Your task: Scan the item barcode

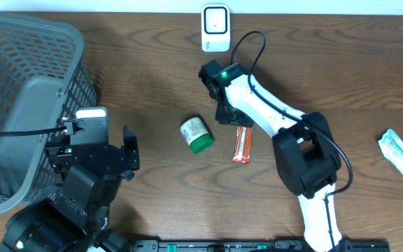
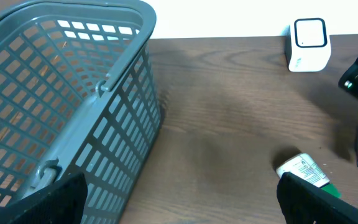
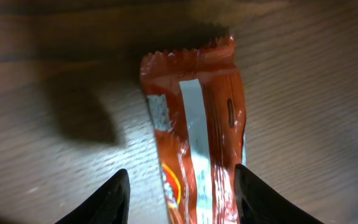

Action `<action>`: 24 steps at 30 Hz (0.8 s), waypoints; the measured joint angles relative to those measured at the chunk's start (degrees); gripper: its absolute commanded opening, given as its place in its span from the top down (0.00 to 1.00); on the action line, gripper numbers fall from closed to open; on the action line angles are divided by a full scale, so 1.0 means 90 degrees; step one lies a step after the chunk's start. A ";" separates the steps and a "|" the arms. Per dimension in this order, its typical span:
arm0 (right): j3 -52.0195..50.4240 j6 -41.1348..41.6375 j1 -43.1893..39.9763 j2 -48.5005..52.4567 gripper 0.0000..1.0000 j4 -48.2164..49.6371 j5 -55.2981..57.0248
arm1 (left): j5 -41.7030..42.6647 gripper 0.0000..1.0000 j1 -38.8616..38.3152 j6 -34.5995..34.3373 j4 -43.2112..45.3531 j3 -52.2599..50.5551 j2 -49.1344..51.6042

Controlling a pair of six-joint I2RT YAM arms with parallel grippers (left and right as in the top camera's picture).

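You're at a mock shop checkout laid out on a wooden table (image 1: 152, 63). A white barcode scanner (image 1: 215, 28) stands at the far edge. A grey shopping basket (image 1: 68, 84) sits well to its left. In front of it lie a green-capped bottle (image 1: 196, 134) and an orange snack wrapper (image 1: 242, 145), and white packets (image 1: 399, 152) lie far to its right.

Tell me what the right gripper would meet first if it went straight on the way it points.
Most likely the orange snack wrapper, lying flat on the table. The right gripper points down at it, open jaws to either side. How much gap remains is unclear.
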 measured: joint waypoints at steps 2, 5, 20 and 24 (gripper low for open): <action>0.0000 0.0051 0.0000 0.0092 0.51 0.0012 0.0017 | 0.0000 0.02 0.0000 0.0000 0.0000 0.0000 0.0000; 0.0002 0.0092 0.0000 0.0175 0.51 0.0036 0.0051 | 0.0000 0.02 0.0000 0.0000 -0.0002 0.0000 0.0000; 0.0177 0.0155 0.0000 0.0512 0.99 -0.0357 0.0313 | 0.0000 0.02 0.0000 0.0000 -0.0002 0.0000 0.0000; 0.0180 0.0192 0.0000 0.0512 0.99 -0.0335 0.0333 | 0.0002 0.02 0.0000 0.0000 -0.0002 0.0000 0.0000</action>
